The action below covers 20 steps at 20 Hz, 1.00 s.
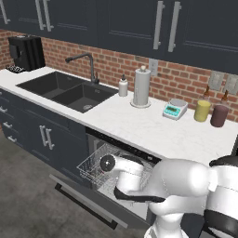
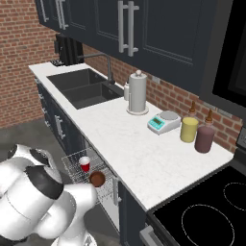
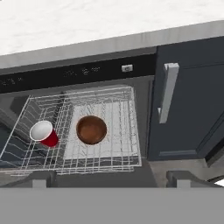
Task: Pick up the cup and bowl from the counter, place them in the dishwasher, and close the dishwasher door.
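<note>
The dishwasher stands open under the white marbled counter, its white wire rack pulled out. The red cup lies tilted in the rack's left part, white inside showing. The dark brown bowl sits upright beside it, to its right. Cup and bowl also show in the right base view. My gripper hovers above the rack's near edge, open, with nothing between its fingertips. The dishwasher door hangs folded down toward the floor.
A navy cabinet door with a silver handle adjoins the rack's right side. On the counter are a paper towel holder, scale, yellow jar and maroon jar. Sink lies left, stovetop right.
</note>
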### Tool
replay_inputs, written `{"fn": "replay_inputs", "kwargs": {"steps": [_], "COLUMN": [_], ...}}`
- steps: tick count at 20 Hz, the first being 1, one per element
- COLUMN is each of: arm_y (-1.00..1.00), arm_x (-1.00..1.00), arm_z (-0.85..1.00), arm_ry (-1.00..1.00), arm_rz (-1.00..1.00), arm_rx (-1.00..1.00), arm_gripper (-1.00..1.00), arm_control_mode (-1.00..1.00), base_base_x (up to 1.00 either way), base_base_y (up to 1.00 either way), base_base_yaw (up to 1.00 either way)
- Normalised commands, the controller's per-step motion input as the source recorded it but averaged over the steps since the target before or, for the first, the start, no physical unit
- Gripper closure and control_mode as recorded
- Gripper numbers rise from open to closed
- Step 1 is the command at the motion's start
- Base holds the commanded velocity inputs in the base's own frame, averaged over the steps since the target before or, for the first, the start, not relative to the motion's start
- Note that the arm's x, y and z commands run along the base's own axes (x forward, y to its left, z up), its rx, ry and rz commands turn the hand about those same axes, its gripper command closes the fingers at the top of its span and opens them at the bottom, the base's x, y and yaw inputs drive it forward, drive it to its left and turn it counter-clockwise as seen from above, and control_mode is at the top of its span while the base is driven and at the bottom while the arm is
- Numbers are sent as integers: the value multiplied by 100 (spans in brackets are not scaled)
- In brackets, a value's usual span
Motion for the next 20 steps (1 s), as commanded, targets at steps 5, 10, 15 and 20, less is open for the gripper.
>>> {"fn": "replay_inputs", "kwargs": {"steps": [5,10,15,20], "arm_y": [1,0,0,12], "arm_x": [-48,-55,-25,3], "arm_z": [93,37,-17,-24], "arm_ry": [-6,0,0,0], "arm_rz": [-1,0,1,4], "arm_rx": [40,36,15,1], "arm_gripper": [-100,-100,-100,-100], "arm_control_mode": [-100,-100,-100,-100], "base_base_x": [0,0,0,0], "base_base_y": [0,0,0,0], "base_base_yaw": [0,0,0,0]}}
